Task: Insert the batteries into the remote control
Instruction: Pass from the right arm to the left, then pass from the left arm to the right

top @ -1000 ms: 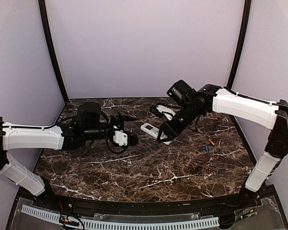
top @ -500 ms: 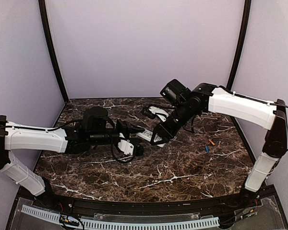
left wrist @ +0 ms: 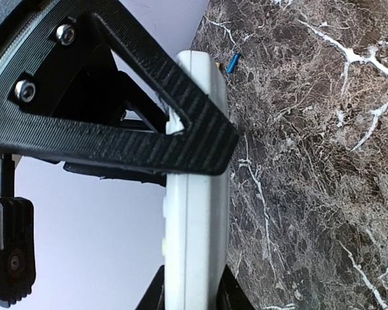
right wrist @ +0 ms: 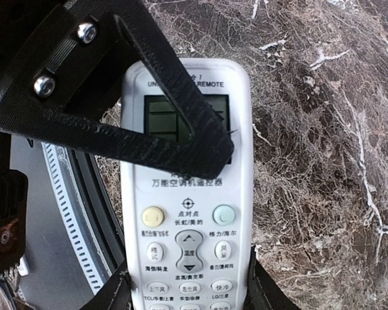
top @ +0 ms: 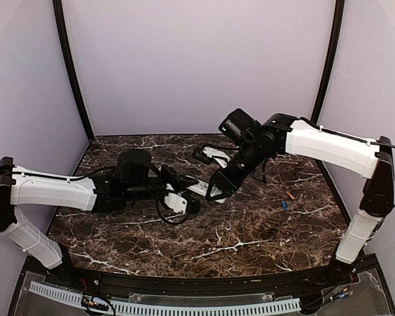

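Observation:
The white remote control (top: 201, 187) hangs above the marble table (top: 204, 243), held between both arms. My right gripper (right wrist: 187, 298) is shut on its long sides, with the display and buttons (right wrist: 189, 213) facing the camera. My left gripper (left wrist: 193, 300) is shut on the same remote (left wrist: 195, 219), seen edge-on, with a finger on each flat face. From above, the left gripper (top: 188, 186) meets it from the left and the right gripper (top: 214, 190) from the right. The batteries, one orange (top: 289, 195) and one blue (top: 284, 205), lie on the table to the right. The blue one (left wrist: 233, 62) also shows past the remote.
Lilac walls and black corner posts (top: 71, 72) close in the table on three sides. A black rail with a white slotted strip (top: 164, 306) runs along the near edge. Both arms stretch low across the middle of the table.
My left gripper has reached right to the remote and its jaws have come together on it. The right arm, still holding the remote, has shifted slightly left.

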Available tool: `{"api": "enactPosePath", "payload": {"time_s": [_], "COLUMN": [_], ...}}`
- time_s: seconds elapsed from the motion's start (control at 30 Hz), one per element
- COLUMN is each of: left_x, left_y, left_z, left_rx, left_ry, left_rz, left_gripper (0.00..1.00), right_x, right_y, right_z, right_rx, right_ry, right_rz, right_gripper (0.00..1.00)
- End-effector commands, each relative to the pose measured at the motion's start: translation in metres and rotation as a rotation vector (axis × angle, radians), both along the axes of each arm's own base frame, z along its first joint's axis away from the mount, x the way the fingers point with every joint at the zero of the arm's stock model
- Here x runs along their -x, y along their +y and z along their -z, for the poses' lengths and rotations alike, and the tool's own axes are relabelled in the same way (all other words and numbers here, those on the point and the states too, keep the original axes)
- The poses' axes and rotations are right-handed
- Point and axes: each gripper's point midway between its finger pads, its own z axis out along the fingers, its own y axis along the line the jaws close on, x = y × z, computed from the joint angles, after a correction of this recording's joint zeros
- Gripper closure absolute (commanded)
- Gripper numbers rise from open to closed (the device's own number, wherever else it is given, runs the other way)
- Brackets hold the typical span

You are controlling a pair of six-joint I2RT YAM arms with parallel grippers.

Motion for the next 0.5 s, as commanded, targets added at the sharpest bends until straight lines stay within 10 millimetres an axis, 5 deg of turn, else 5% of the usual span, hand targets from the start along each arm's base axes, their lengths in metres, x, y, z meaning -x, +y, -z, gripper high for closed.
{"api": "enactPosePath", "payload": {"time_s": [0.0,0.07,0.1,0.33,0.47], "left_x": [0.004,0.008,0.009,0.029,0.049], "left_y": [-0.007,-0.008,-0.008,-0.008,-0.008], "left_z": [-0.035,-0.045,-0.050,-0.099,-0.123], "left_rx": [0.135,0.190,0.236,0.537,0.692], "left_ry": [0.022,0.082,0.147,0.639,0.972], "left_rz": [-0.008,-0.013,-0.028,-0.045,0.029], "left_gripper": [1.00,1.00,1.00,1.00,1.00], "right_x": [-0.006,-0.012,-0.014,0.006,0.028], "right_y": [0.005,0.002,0.001,-0.009,-0.013], "right_z": [-0.032,-0.049,-0.060,-0.153,-0.175], "right_rx": [-0.073,-0.100,-0.121,-0.440,-0.574], "right_ry": [-0.106,-0.171,-0.208,-0.452,-0.507], "right_rz": [-0.004,0.015,0.019,-0.057,-0.151], "right_gripper": [0.51,0.09,0.02,0.01,0.01]}}
